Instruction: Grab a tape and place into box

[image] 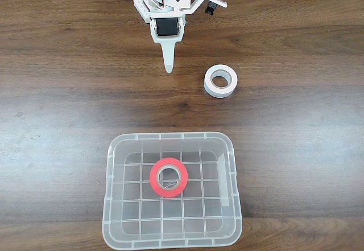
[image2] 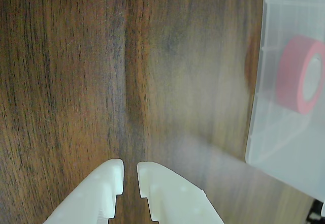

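The red-orange tape (image: 154, 178) lies flat on the grid bottom of the clear box (image: 170, 136), near its middle, with nothing touching it. In the wrist view the tape (image2: 294, 76) shows blurred through the wall of the box (image2: 256, 132) at the right edge. My white gripper (image: 168, 68) hangs over bare wood at the far side of the table, well apart from the box. Its fingers are together with only a thin slit between the tips, and it holds nothing (image2: 130, 169).
A white roll of tape (image: 219, 93) lies flat on the dark wooden table (image: 57, 120), to the right of the gripper and above the box in the fixed view. Cables run along the table's far edge behind the arm.
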